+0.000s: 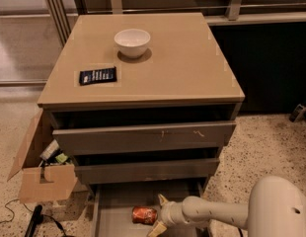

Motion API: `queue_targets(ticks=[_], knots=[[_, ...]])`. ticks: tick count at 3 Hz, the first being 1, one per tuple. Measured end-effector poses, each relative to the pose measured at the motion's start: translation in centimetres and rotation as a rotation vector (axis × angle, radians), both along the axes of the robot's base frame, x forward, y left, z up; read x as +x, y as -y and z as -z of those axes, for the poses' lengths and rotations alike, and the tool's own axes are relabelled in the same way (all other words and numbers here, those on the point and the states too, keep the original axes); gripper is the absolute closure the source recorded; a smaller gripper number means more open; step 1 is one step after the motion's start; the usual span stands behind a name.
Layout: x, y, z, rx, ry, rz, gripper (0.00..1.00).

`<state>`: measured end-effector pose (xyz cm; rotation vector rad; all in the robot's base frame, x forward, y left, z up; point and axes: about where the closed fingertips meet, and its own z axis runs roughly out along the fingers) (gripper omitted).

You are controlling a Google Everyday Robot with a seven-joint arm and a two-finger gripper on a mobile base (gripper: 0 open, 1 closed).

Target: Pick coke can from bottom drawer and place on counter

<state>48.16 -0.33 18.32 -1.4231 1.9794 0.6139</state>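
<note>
Red-orange coke can (pixel 144 215) lies on its side on the grey floor of the pulled-out bottom drawer (pixel 113 217). My end effector (pixel 157 215) sits in that drawer at the can's right end, fingers spread wide, gripping nothing. A white bowl (pixel 132 42) and black packet (pixel 97 75) rest on the tan worktop (pixel 182 68).

Front of bottom drawer (pixel 116 207) cut off at btm edge, gripper (pixel 158 215) inside; coke can (pixel 144 215) markings unreadable.
</note>
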Motion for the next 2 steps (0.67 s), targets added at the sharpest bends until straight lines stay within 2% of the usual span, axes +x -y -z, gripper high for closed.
queue_targets(ticks=[2], knots=[[-0.7,-2.9,3.6,0.008,-0.048,-0.049,0.0]])
